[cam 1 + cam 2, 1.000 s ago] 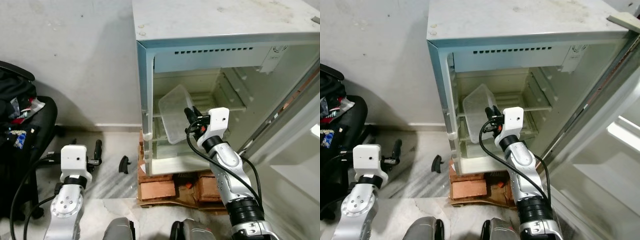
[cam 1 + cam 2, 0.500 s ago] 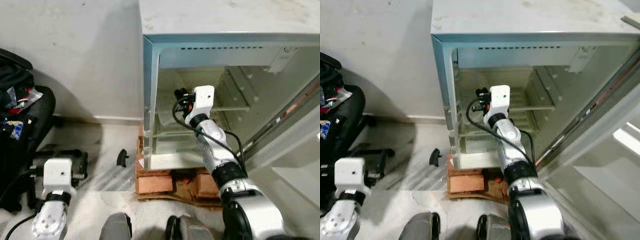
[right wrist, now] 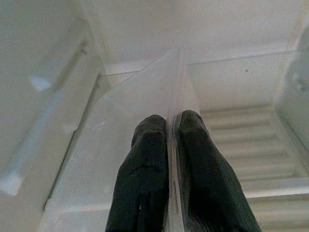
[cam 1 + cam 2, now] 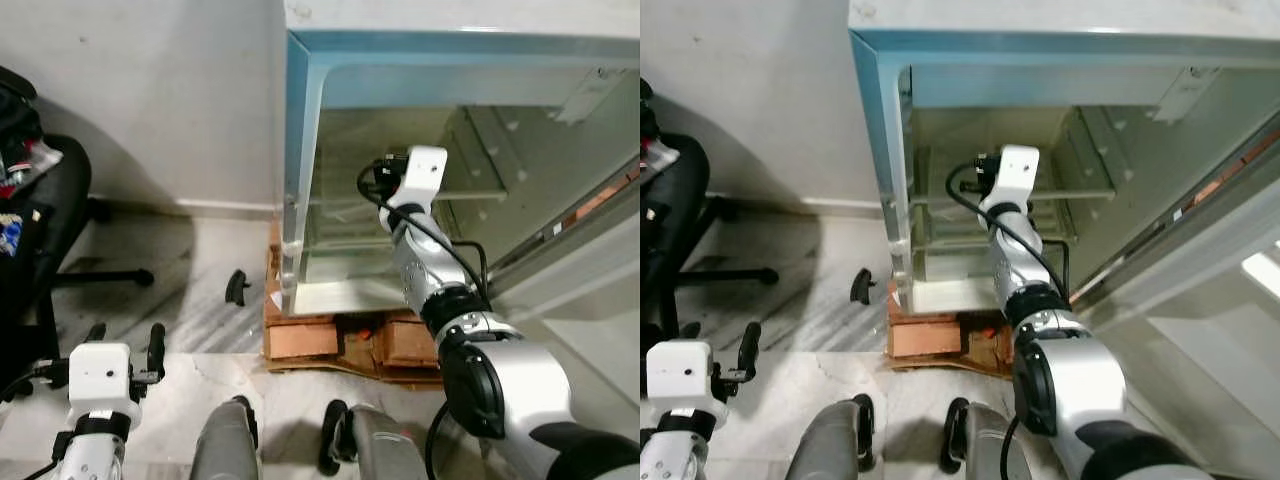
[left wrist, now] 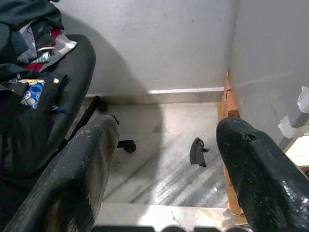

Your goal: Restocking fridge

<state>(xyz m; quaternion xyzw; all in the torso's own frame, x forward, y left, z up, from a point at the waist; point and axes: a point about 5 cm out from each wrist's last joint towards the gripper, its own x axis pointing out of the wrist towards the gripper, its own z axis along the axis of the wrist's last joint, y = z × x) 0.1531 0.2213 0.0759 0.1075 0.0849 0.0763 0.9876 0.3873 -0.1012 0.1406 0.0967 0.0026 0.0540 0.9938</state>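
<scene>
**Right wrist view: clear container clamped, being placed inside fridge**

Right wrist view, nearest item: the right tool (image 3: 171,159) has its two black fingers (image 3: 145,179) pressed together on the thin wall of a clear plastic container (image 3: 145,96), which is pinched between them. The container sits in front of the tool, inside the fridge cavity, above a ribbed shelf (image 3: 251,121). Whether its base rests on the shelf cannot be told.

Head views, near to far: the left tool (image 4: 120,345) hangs low by the robot's side over the marble floor (image 4: 200,300), idle; the left wrist view shows its fingers (image 5: 82,164) well apart, holding nothing. A small dark object (image 5: 197,152) lies on the floor near the fridge's base. The fridge (image 4: 300,150) stands on bricks (image 4: 310,340) with its door (image 4: 1200,250) swung open to the robot's right. The right arm (image 4: 430,270) reaches into the compartment at shelf level. A black office chair (image 4: 50,200) carrying clothes stands at far left.

Judgement: the step in hand is setting the container on the shelf. The next move calls for lowering it until the base is supported and level, then parting the fingers and backing straight out without dragging the thin wall.

Writing: no brand, label or text is legible.
</scene>
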